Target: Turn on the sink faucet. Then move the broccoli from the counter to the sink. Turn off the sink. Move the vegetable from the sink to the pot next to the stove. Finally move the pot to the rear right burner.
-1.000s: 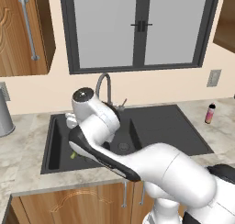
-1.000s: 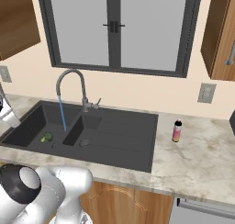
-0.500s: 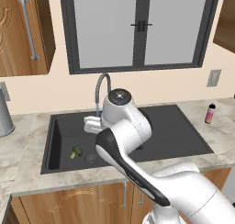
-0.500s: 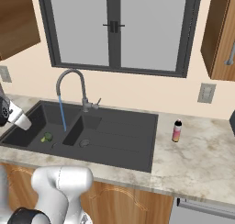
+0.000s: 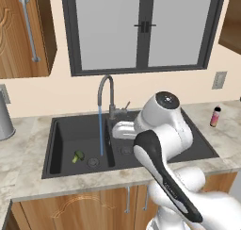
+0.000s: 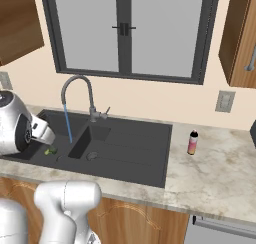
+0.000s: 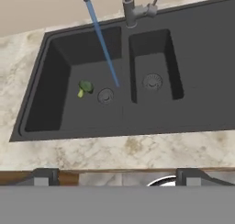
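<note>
Broccoli lies, as we see from the left base view, on the floor of the sink's large basin, just beside the round drain, while a blue stream falls from the sink faucet nearby. From the right base view we find the floret low in that basin, partly behind the white arm, and a small pink bottle standing on the counter. In the hand view we look down on the gripper, its fingers spread wide and holding nothing, above the counter's front edge, well apart from the broccoli.
</note>
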